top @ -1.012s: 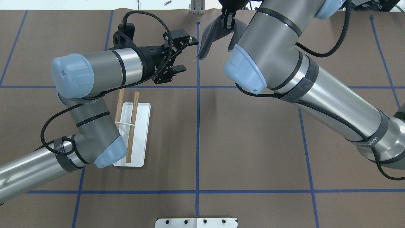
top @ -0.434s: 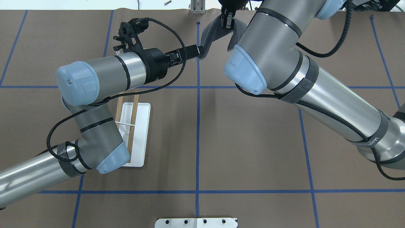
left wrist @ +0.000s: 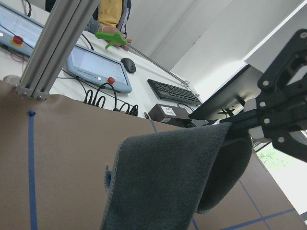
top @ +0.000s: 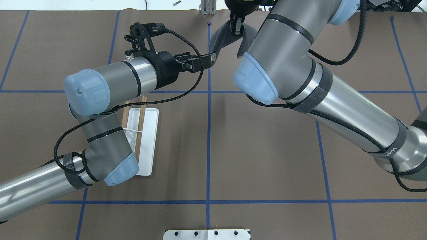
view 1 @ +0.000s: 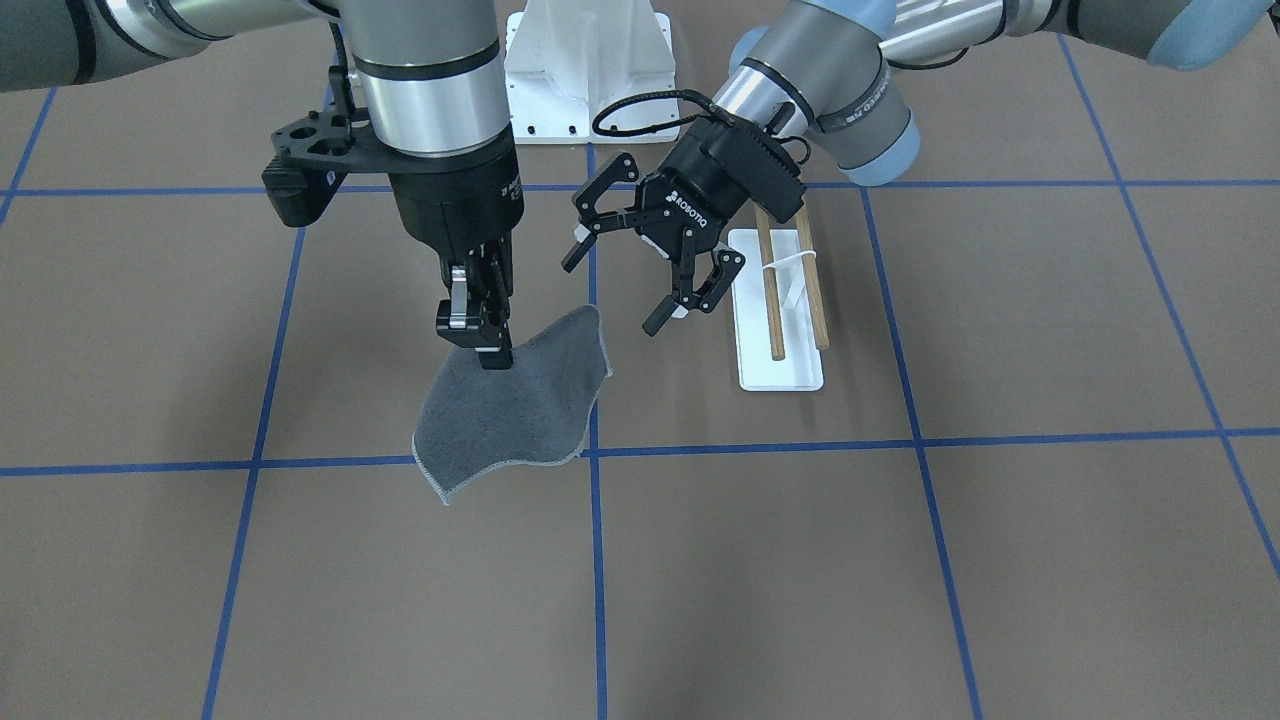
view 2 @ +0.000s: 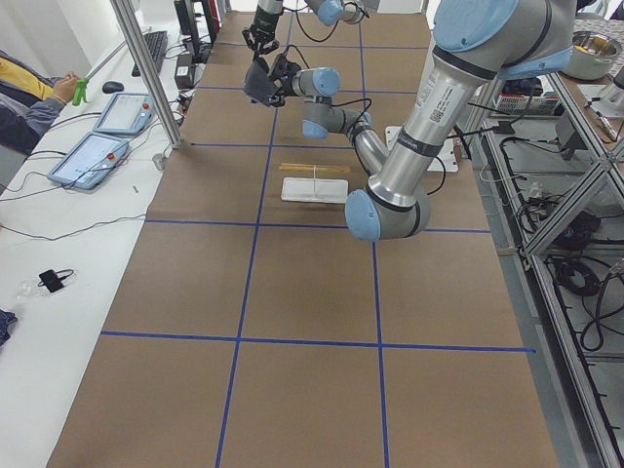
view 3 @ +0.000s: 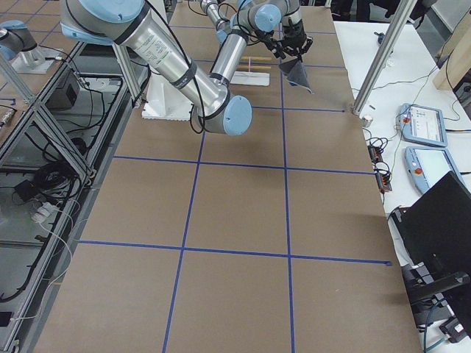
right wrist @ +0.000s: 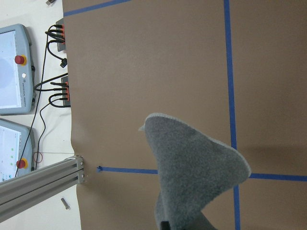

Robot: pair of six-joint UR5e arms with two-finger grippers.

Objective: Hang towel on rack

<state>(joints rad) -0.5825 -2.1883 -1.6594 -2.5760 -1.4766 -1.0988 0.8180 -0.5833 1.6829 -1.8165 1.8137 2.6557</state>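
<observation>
Fingers first: the right gripper [view 1: 480, 345] is pinched tight on the top edge of the towel [view 1: 520, 415], left of centre in the front-facing view. The cloth hangs off it in a sagging curve above the brown table [view 1: 900, 560]. Just to the right is the left gripper [view 1: 610, 298], tilted, jaws flung wide and gripping nothing, with the towel's upper right corner right at the gap. Further right the rack [view 1: 788, 300] stands apart from the towel, below the white pedestal [view 1: 590, 70] at top centre.
</observation>
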